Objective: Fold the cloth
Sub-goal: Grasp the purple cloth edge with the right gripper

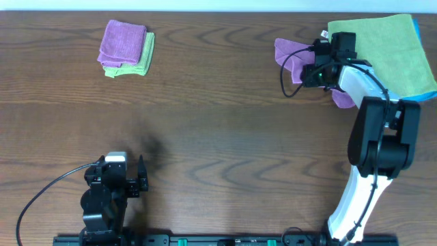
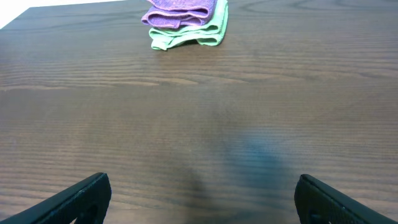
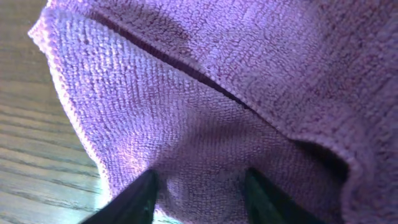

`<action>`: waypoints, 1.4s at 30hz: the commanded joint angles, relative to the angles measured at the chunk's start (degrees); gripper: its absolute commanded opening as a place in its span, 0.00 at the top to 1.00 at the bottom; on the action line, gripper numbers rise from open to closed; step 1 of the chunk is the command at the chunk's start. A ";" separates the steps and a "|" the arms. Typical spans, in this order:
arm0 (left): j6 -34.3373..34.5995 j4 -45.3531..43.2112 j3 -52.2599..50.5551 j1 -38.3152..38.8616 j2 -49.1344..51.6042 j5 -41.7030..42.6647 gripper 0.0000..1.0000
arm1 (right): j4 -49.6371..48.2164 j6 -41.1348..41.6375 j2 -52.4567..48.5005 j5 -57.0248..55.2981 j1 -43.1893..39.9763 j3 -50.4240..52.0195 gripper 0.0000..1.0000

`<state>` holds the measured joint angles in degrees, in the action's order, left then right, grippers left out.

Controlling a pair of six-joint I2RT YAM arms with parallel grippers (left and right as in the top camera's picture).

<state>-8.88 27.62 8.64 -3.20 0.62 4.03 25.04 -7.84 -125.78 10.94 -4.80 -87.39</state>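
The right fingers [image 3: 138,198] stand partly closed, pressed into the purple cloth [image 1: 288,55]; whether they grip it cannot be told. That cloth lies rumpled at the bench's [image 1: 218,116] far right, just beside one spread green cloth [image 1: 389,55]. The left fingers [image 2: 81,199] gape wide and hold nothing. Far left, one folded purple square [image 1: 123,39] sits on one folded green square [image 1: 146,58].

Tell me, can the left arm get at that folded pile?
Probably: nothing stands between its open fingers and the folded pile, though the pile lies well ahead.
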 commanded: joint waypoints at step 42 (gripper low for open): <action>-0.55 0.46 -0.81 0.24 -0.42 -0.59 0.04 | 2.27 -5.11 -0.87 -11.87 8.76 -0.94 0.99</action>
<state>-8.88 27.62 8.64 -3.20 0.62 4.03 26.55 -12.80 -125.95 -0.89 3.27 -88.05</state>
